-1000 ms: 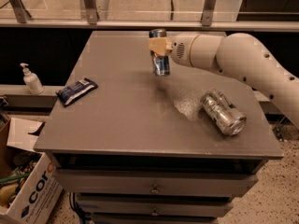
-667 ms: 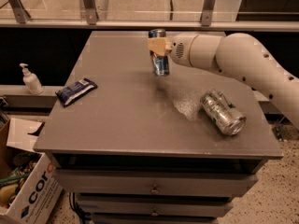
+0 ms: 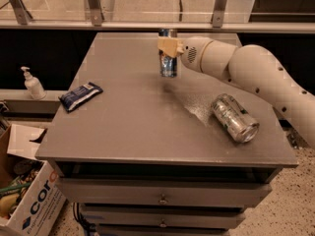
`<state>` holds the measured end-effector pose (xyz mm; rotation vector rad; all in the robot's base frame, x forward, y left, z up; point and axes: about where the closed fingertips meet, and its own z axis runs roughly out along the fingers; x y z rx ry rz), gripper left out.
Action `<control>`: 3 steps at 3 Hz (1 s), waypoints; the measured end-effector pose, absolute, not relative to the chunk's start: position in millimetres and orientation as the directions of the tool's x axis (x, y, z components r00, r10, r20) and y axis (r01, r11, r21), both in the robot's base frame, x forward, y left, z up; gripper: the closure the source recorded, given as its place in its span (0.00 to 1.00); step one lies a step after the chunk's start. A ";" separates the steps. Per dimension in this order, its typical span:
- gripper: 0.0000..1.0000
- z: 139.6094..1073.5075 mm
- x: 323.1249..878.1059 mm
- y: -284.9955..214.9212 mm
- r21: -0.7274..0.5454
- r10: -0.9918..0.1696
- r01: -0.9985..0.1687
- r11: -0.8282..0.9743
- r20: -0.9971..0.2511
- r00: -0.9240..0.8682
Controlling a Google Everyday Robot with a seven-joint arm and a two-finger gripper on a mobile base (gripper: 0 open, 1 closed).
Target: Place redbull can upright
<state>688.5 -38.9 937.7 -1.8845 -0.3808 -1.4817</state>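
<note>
Gripper (image 3: 169,47) clasps redbull can (image 3: 168,66), packet (image 3: 80,95) apart

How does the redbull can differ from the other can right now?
The redbull can is upright, with the pincer at its upper part; the silver can lies on its side, untouched. The redbull can is slimmer and blue; the silver can is fatter, with green markings. Both are drink cans.
</note>
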 end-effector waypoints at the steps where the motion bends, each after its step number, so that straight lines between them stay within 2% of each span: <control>1: 1.00 939.3 694.3 -45.0 -0.333 -0.217 0.629 -0.703 0.942 0.257; 3: 1.00 935.8 707.3 -69.9 -0.267 -0.221 0.649 -0.712 0.963 0.153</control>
